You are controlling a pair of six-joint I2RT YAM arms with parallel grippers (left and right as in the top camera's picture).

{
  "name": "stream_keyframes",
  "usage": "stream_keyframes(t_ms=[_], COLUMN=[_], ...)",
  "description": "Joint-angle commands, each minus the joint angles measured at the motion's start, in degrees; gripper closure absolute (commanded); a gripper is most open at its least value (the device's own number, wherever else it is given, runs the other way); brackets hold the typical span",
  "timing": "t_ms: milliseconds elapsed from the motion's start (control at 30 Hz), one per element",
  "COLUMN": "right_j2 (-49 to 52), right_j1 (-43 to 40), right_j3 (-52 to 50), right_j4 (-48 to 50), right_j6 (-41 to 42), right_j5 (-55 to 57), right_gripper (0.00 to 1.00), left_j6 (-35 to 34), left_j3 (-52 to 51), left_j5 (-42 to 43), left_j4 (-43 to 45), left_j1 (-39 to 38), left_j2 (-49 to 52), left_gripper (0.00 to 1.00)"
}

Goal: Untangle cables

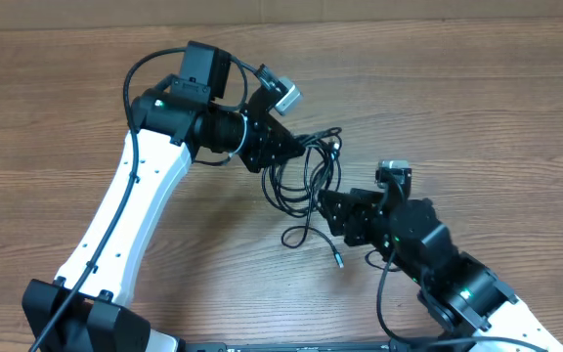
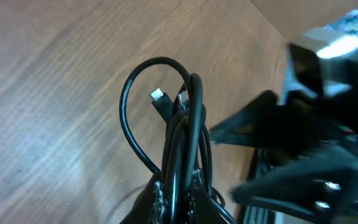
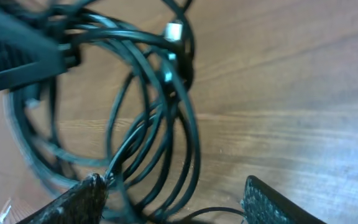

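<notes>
Cables (image 2: pixel 191 124) sit nearest the lens, the bundle clamped in the closed left end effector (image 2: pixel 176 208), mid-desk (image 1: pixel 477 88). Right end effector (image 3: pixel 173 190) is spread wide and empty, at 5 o'clock of the tangle. Step, as judged: separating strands, early. Next move probably needs the right to pinch one loop and draw it toward 5 o'clock. No containers in view.

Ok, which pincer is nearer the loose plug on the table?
Right. The right pincer sits just up-image of the plug, open at the cables; the left pincer is farther off, gripping the cables on their far side.
</notes>
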Motion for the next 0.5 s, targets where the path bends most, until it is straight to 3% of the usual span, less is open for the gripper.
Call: stream_keyframes(t_ms=[0, 400, 467], right_j2=[1.6, 5.5, 5.5], right_j1=[0.2, 0.2, 0.2], right_j3=[0.0, 0.0, 0.0], right_j4=[1.2, 4.1, 4.1], right_j6=[4.7, 4.6, 4.5], right_j5=[-0.6, -4.0, -4.0], right_gripper=[0.31, 0.30, 0.35], left_j6=[1.2, -2.4, -2.4], left_j3=[1.3, 1.3, 1.3], left_j5=[2.8, 4.3, 4.0], left_j4=[-1.5, -4.1, -4.3], left_j1=[-0.7, -5.8, -7.4], left_j2=[0.7, 0.7, 0.7], left_gripper=[0.96, 0.96, 0.96])
